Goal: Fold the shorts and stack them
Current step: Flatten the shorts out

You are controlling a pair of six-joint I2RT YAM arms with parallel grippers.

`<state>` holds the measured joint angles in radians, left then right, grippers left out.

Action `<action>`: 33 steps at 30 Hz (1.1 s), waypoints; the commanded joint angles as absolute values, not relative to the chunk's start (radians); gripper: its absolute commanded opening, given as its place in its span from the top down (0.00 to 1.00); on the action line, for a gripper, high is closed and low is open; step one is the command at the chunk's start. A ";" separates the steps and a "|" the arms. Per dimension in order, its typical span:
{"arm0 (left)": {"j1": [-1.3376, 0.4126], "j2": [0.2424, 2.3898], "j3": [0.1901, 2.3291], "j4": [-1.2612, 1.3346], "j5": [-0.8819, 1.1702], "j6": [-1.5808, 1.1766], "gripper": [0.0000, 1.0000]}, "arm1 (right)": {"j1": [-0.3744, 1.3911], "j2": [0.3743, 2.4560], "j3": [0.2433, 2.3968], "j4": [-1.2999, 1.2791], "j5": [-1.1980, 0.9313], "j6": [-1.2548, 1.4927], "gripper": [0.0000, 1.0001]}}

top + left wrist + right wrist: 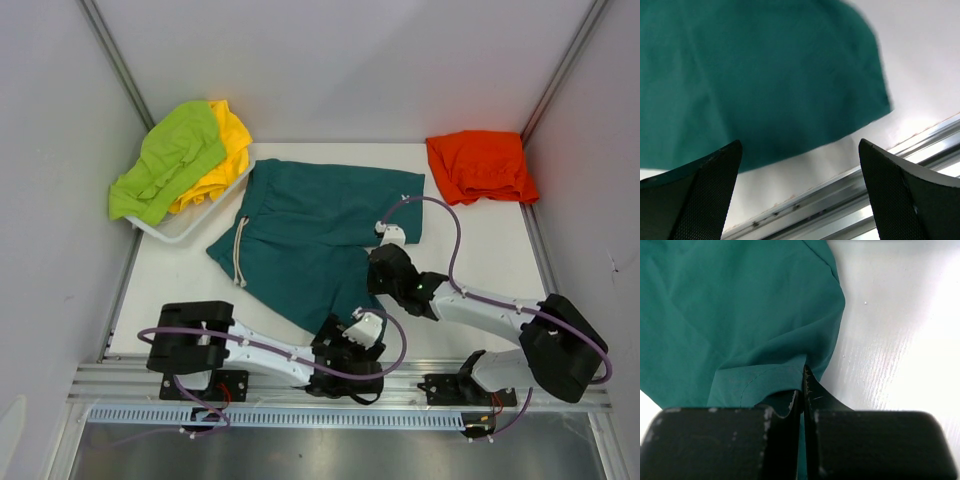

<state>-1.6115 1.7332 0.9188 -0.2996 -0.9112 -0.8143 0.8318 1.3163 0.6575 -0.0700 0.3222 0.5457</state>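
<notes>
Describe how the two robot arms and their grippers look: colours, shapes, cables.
Both the left arm and the right arm have slim white links between bulky black joint housings. A thin purple cable loops along each. The left gripper has broad black fingers with a fine dotted texture; the right gripper has blocky black fingers with small white scuffs.

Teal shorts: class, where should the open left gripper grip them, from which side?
Probably the near hem corner, approached from the table's near edge. The teal shorts lie flat, and that corner points at the open left gripper. The right gripper pinches the hem farther right.
</notes>
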 commanded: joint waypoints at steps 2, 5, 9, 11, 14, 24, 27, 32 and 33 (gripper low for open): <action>-1.623 1.635 0.880 -0.271 -0.969 -0.868 0.01 | 0.825 1.350 0.713 -0.040 0.302 0.548 1.00; -1.623 1.701 0.939 -0.357 -0.996 -0.905 0.01 | 0.824 1.367 0.722 -0.040 0.290 0.557 1.00; -1.628 1.684 0.912 -0.289 -0.986 -0.871 0.01 | 0.825 1.391 0.745 -0.070 0.291 0.580 1.00; -1.626 1.651 0.894 -0.230 -0.982 -0.859 0.01 | 0.825 1.401 0.756 -0.081 0.293 0.589 1.00; -1.624 1.651 0.899 -0.251 -1.003 -0.911 0.01 | 0.827 1.411 0.770 -0.106 0.295 0.609 1.00; -1.598 1.694 0.980 -0.339 -1.005 -1.048 0.01 | 0.830 1.420 0.822 -0.161 0.302 0.612 1.00; -1.598 1.651 0.937 -0.270 -1.003 -1.017 0.01 | 0.831 1.427 0.831 -0.167 0.298 0.612 1.00; -1.595 1.617 0.910 -0.184 -0.999 -0.974 0.01 | 0.838 1.434 0.834 -0.172 0.295 0.614 1.00; -1.594 1.635 0.926 -0.192 -1.000 -0.980 0.01 | 0.841 1.434 0.836 -0.170 0.298 0.612 1.00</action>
